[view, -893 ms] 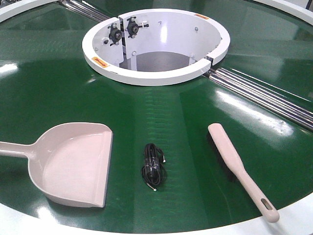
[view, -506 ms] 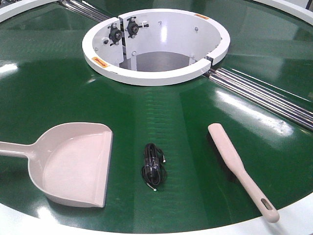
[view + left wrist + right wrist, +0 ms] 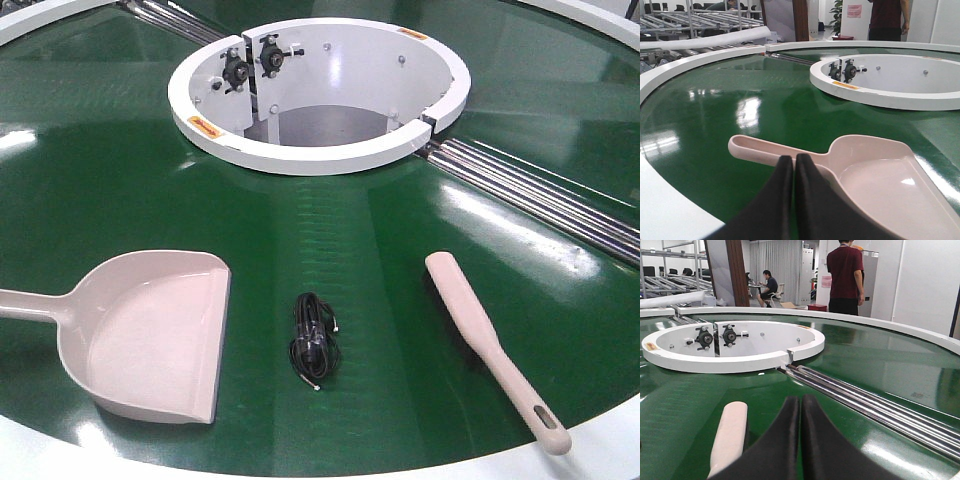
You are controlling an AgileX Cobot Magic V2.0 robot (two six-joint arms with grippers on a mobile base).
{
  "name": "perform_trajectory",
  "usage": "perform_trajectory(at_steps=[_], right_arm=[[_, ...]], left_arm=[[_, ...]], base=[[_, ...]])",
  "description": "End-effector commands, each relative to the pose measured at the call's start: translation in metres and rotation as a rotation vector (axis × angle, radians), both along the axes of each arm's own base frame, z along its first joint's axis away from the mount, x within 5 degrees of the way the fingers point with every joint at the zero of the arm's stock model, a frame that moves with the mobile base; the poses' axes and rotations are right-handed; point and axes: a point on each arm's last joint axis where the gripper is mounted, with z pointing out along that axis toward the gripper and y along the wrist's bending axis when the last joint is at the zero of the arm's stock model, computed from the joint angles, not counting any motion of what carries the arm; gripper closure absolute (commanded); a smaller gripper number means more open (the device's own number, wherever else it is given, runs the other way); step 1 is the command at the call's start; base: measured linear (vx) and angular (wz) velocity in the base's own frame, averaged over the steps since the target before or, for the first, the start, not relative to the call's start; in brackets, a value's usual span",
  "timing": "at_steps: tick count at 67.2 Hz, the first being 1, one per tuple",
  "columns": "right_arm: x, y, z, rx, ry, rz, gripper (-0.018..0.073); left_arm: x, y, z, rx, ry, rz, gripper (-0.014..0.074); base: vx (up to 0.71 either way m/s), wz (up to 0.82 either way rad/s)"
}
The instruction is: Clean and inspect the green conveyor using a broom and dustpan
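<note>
The green conveyor (image 3: pixel 100 190) fills the front view, its white central ring (image 3: pixel 320 155) at the top. On the belt at the left lies the beige-pink dustpan (image 3: pixel 155 335), lip toward the right, handle running off the left edge. To the right lies the slim broom (image 3: pixel 490 345), handle end near the white rim. Neither gripper shows in the front view. In the left wrist view my left gripper (image 3: pixel 793 159) is shut and empty, just short of the dustpan (image 3: pixel 875 175) handle. Seen from the right wrist, my right gripper (image 3: pixel 800 400) is shut and empty, right of the broom (image 3: pixel 730 435).
A coiled black cable (image 3: pixel 313 340) lies on the belt between dustpan and broom. Metal rollers (image 3: pixel 540 195) run from the ring toward the right. The white outer rim (image 3: pixel 330 470) borders the front edge. A person (image 3: pixel 845 275) stands beyond the conveyor.
</note>
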Motion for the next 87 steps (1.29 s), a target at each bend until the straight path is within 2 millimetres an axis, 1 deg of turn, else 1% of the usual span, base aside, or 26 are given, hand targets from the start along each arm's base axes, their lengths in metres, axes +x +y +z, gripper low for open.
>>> perform_trajectory(at_steps=[1, 14, 30, 38, 44, 50, 55, 61, 67, 69, 70, 74, 76, 77, 82, 83, 84, 85, 87], right_arm=[[-0.001, -0.001, 0.002, -0.003, -0.070, -0.009, 0.0563], [-0.001, -0.001, 0.006, -0.002, -0.117, -0.012, 0.0563], [-0.002, -0.001, 0.008, -0.001, -0.134, -0.013, 0.0563], [-0.002, -0.001, 0.011, 0.000, -0.171, -0.015, 0.0563], [-0.002, -0.001, 0.011, 0.004, -0.167, -0.015, 0.0563], [-0.003, -0.001, 0.012, 0.006, -0.175, -0.015, 0.0563], [-0.004, -0.002, 0.016, 0.006, -0.223, -0.018, 0.0563], [-0.006, -0.002, 0.026, 0.005, -0.299, -0.021, 0.0563], [-0.011, -0.001, 0.045, -0.026, -0.332, -0.020, 0.0563], [-0.014, -0.001, 0.056, -0.052, -0.345, -0.019, 0.0563], [-0.014, -0.001, 0.057, -0.060, -0.341, -0.019, 0.0563], [-0.019, 0.000, 0.074, -0.097, -0.342, -0.023, 0.0563], [-0.023, 0.000, 0.085, -0.111, -0.345, -0.027, 0.0563], [-0.022, 0.000, 0.086, -0.112, -0.332, -0.027, 0.0563], [-0.030, -0.001, 0.113, -0.089, -0.324, -0.027, 0.0563], [-0.030, -0.001, 0.116, -0.084, -0.326, -0.026, 0.0563], [-0.031, -0.001, 0.123, -0.077, -0.329, -0.025, 0.0563], [-0.032, -0.001, 0.125, -0.069, -0.322, -0.023, 0.0563], [-0.033, -0.001, 0.137, -0.056, -0.318, -0.021, 0.0563]], left_arm=[[0.000, 0.000, 0.002, -0.013, -0.071, 0.004, 0.0603], [0.000, 0.000, 0.002, -0.013, -0.074, 0.004, 0.0603], [0.000, 0.000, 0.003, -0.027, -0.084, 0.005, 0.0603], [0.000, 0.000, 0.004, -0.095, -0.100, 0.006, 0.0603], [0.000, 0.000, 0.006, -0.160, -0.127, 0.006, 0.0603], [-0.001, 0.001, 0.011, -0.260, -0.192, 0.001, 0.0603], [-0.002, 0.001, 0.017, -0.294, -0.260, -0.007, 0.0603], [-0.006, 0.001, 0.033, -0.296, -0.386, -0.022, 0.0603], [-0.011, 0.001, 0.054, -0.255, -0.480, -0.035, 0.0603], [-0.014, 0.000, 0.065, -0.234, -0.511, -0.041, 0.0603], [-0.016, 0.000, 0.070, -0.225, -0.524, -0.043, 0.0603], [-0.023, -0.002, 0.092, -0.158, -0.576, -0.053, 0.0603], [-0.028, -0.003, 0.106, -0.114, -0.598, -0.054, 0.0603], [-0.031, -0.004, 0.115, -0.096, -0.615, -0.054, 0.0603], [-0.038, -0.004, 0.145, -0.029, -0.610, -0.043, 0.0603], [-0.041, -0.005, 0.155, -0.019, -0.622, -0.039, 0.0603], [-0.042, -0.004, 0.161, -0.015, -0.622, -0.036, 0.0603], [-0.041, -0.004, 0.164, -0.014, -0.609, -0.033, 0.0603], [-0.043, -0.004, 0.177, -0.005, -0.609, -0.026, 0.0603]], base=[[0.00, 0.00], [0.00, 0.00], [0.00, 0.00], [0.00, 0.00], [0.00, 0.00], [0.00, 0.00], [0.00, 0.00], [0.00, 0.00], [0.00, 0.00], [0.00, 0.00], [0.00, 0.00], [0.00, 0.00], [0.00, 0.00], [0.00, 0.00], [0.00, 0.00], [0.00, 0.00], [0.00, 0.00], [0.00, 0.00], [0.00, 0.00]])
